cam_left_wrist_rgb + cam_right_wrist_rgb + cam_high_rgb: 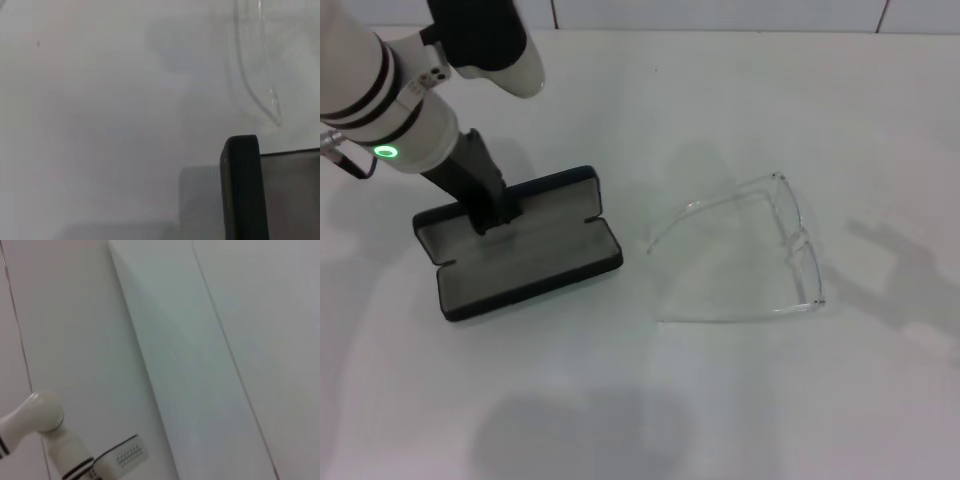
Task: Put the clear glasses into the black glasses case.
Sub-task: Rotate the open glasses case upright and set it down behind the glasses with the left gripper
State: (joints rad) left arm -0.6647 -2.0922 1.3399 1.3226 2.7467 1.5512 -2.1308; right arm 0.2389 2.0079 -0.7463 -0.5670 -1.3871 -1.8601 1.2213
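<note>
The case [520, 250] lies open on the white table [640, 400] at about 9 o'clock in the head view, grey lining up, lid half toward 11 o'clock and tray half toward 5 o'clock. The left gripper [492, 213] reaches down from 10 o'clock and touches the case at the hinge line near the lid's inner edge; whether its fingers are apart or together cannot be told. The glasses [760, 250] rest on the table at about 3 o'clock, well apart from the case, arms unfolded and pointing toward 9 o'clock, lens at the 3 o'clock end. In the left wrist view a corner of the case [242, 185] and one clear arm tip of the glasses [260, 95] show. The right gripper is out of sight; its wrist camera shows only a wall [200, 340] and part of the left arm [45, 425].
</note>
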